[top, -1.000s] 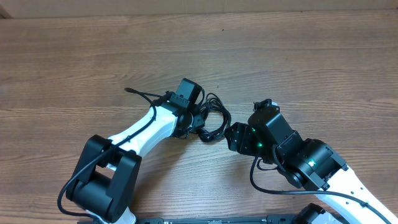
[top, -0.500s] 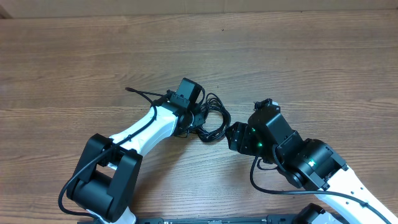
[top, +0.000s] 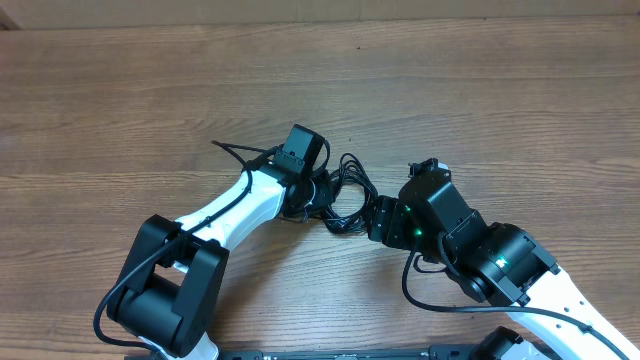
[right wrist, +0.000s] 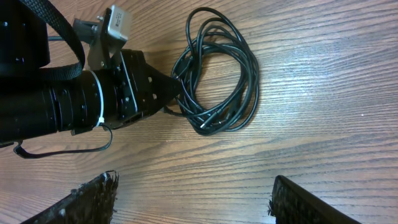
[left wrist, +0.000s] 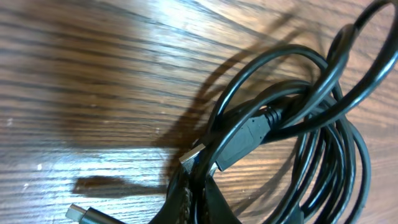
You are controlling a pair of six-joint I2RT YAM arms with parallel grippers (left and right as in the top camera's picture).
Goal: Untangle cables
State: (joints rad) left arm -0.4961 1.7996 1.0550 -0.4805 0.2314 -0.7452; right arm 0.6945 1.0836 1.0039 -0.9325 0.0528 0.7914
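Observation:
The cables lie as one tangled black coil on the wooden table between the two arms. One thin end trails out to the left past the left arm. My left gripper is at the coil's left edge, shut on a strand of the cables. In the left wrist view its jaws pinch the strand just below a USB plug, and a second small metal plug lies low at the left. My right gripper stands open just right of the coil. Its fingers are apart over bare wood, short of the cables.
The left arm's black wrist and camera mount reach in from the left in the right wrist view and touch the coil. Brown wood table stretches all around, with a pale strip along the far edge.
My left gripper has shut on a strand at the coil's left edge. The coil and the trailing end have shifted slightly to the right. The right arm has stayed put.

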